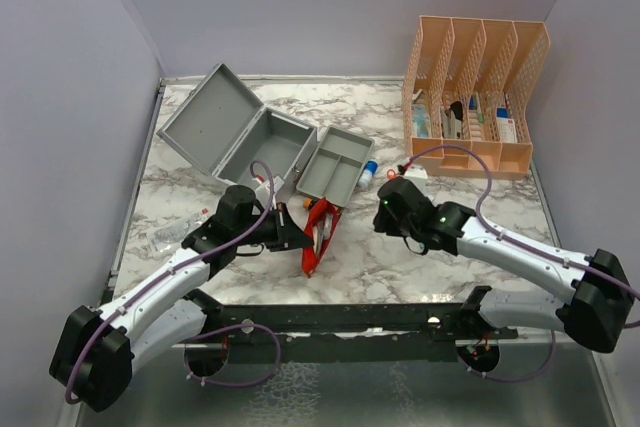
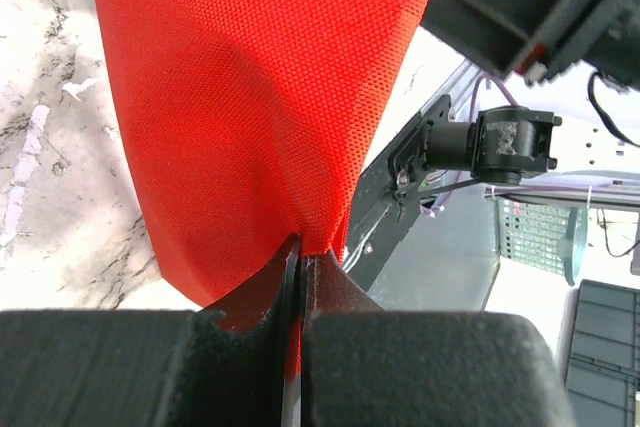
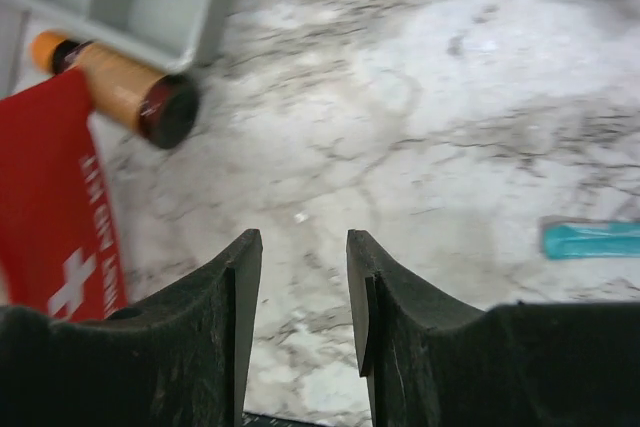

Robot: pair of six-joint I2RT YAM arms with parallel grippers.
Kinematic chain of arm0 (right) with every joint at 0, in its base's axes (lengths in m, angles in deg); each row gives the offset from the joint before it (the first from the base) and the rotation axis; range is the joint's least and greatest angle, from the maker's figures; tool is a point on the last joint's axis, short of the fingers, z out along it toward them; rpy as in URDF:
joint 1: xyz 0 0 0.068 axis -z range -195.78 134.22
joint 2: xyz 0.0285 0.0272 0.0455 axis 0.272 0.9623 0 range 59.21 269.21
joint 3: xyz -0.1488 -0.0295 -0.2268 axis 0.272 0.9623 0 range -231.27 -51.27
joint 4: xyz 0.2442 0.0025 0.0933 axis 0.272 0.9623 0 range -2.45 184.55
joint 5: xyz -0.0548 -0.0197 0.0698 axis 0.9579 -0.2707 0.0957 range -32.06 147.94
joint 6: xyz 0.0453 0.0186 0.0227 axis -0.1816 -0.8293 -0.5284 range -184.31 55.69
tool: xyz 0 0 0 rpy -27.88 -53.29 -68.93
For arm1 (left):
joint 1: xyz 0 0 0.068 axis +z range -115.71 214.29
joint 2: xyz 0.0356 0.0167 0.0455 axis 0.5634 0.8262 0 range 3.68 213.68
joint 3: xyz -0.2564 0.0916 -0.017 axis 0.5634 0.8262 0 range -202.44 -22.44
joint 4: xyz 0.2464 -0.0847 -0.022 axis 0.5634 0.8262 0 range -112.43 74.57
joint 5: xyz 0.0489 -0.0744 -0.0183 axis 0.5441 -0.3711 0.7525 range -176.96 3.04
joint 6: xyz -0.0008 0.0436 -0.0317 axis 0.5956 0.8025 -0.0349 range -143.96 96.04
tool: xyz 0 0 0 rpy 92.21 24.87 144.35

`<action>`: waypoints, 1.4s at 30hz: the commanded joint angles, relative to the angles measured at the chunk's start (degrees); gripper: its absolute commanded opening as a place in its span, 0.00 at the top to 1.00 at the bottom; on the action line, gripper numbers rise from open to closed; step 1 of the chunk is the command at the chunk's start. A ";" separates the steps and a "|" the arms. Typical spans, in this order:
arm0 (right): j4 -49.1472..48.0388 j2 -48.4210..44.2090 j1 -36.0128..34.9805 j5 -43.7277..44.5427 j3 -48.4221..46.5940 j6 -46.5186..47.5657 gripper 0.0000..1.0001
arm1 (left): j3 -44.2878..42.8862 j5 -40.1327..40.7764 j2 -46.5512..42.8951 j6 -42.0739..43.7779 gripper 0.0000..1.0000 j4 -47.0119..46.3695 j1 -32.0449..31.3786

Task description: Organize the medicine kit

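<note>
Kit (image 1: pixel 205 122) just beyond left hand (image 1: pixel 300 236)

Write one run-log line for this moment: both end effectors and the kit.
left end effector: shut on red pouch | right end effector: open, empty, above marble table | medicine kit: lid open, tray out beside it

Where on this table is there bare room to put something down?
Bare marble shows at the back, between the grey case and the peach organizer, and near the front, between the red pouch and the right gripper. Around the inner tray it's crowded.
</note>
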 commanded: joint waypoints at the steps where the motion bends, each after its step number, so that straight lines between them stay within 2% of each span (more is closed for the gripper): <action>1: 1.36 -3.58 6.96 1.22 4.13 2.13 0.59 | -0.07 -4.18 1.09 -2.22 1.00 -2.35 0.06; 13: 5.49 -7.19 20.60 2.06 8.01 3.18 0.51 | -4.48 -1.22 -0.61 -0.64 1.00 6.88 0.15; 18: 6.71 -8.08 25.22 1.99 9.05 1.31 0.46 | -7.06 2.82 -3.81 1.18 1.00 14.67 0.15; 23: 8.96 -7.51 29.38 0.33 10.51 -5.00 0.43 | -8.27 4.85 -6.94 0.60 1.00 19.10 0.15; 27: 9.53 -7.21 30.08 -0.50 13.54 -11.97 0.48 | -8.36 6.11 -8.79 0.08 1.00 21.00 0.16; 30: 8.58 -6.09 30.20 -1.62 14.70 -14.33 0.55 | -7.99 6.13 -8.88 0.08 1.00 21.44 0.15; 39: 5.13 -0.25 30.45 0.21 15.04 -15.12 0.60 | -7.13 5.60 -7.61 1.45 1.00 21.42 0.17; 42: 5.03 1.97 30.46 1.70 14.81 -14.94 0.64 | -7.63 5.29 -7.00 2.05 1.00 21.43 0.19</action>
